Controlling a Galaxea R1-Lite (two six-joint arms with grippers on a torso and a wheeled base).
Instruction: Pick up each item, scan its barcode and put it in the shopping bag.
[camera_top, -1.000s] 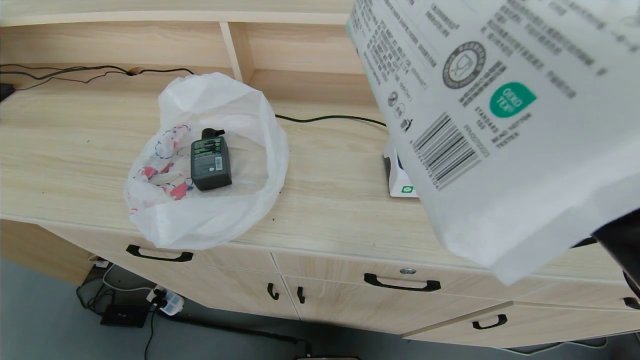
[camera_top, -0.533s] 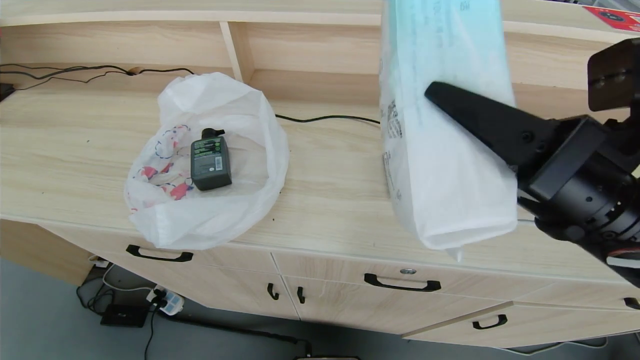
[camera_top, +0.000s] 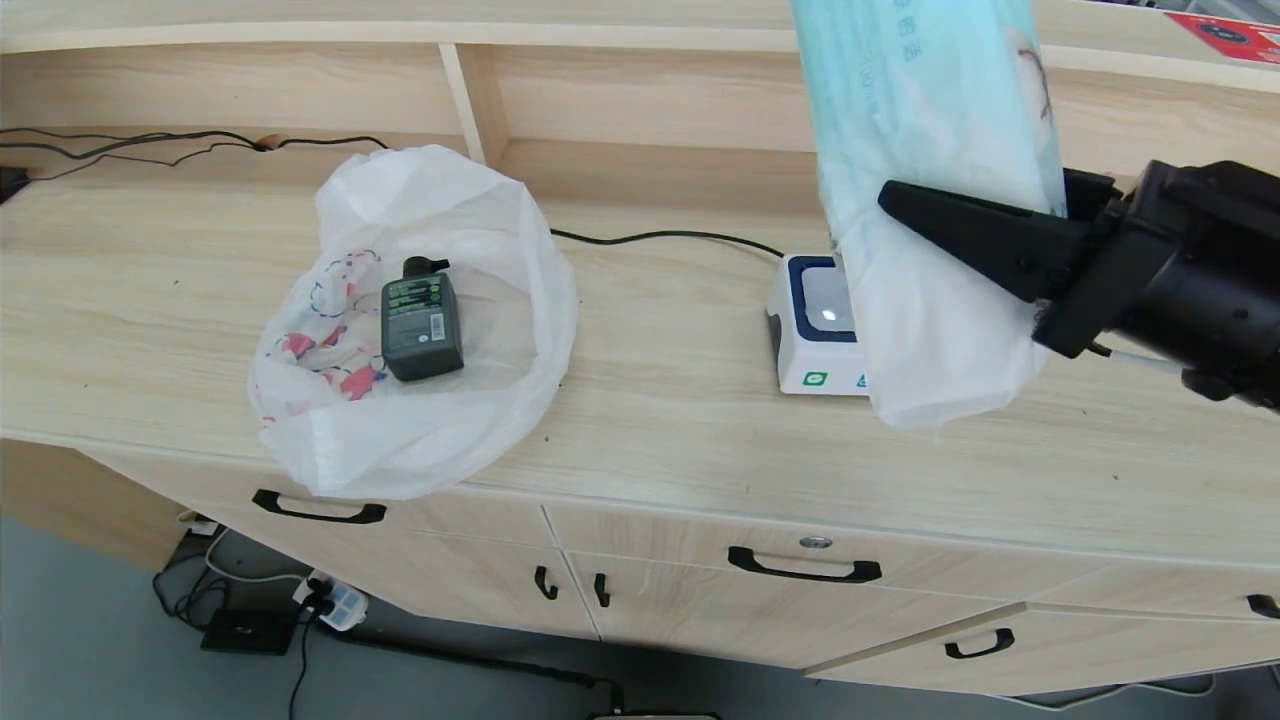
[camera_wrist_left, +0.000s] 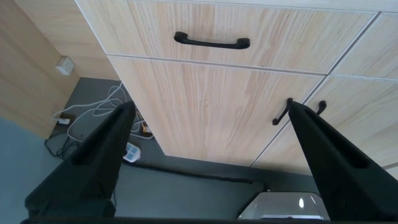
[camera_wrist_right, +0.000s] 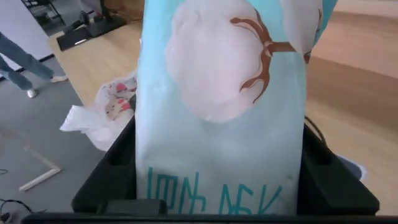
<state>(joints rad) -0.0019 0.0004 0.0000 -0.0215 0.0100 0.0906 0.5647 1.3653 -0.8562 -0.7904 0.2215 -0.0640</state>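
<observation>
Since everything sits on the long wooden counter (camera_top: 650, 420), start there. It's the work surface, with drawers underneath.

Next biggest is the white shopping bag (camera_top: 330, 440) on the robot's left side. It lies slumped with its mouth spread wide, which I'd guess is so stuff can just be dropped in from above.

Then the soft pack (camera_top: 930, 150), pale blue and white with a cotton picture on it. It's held upright in the air over on the right, with its lower end hanging just in front of the scanner. The right gripper (camera_top: 900, 200) has its fingers pinching the pack from both sides around the middle, so it hangs straight. My read is it's being held that way to present the barcode, though I can't see the barcode or tell which face is toward the scanner window.

The left gripper (camera_wrist_left: 211, 149) hangs low by the drawer fronts (camera_wrist_left: 211, 81), fingers spread wide with nothing in them. It looks parked out of the way.

The scanner (camera_top: 805, 330) is a small white box with a lit window facing up, well apart from the bag.

Smallest is a dark bottle (camera_top: 421, 320) lying flat inside the bag, so one item looks done.
</observation>
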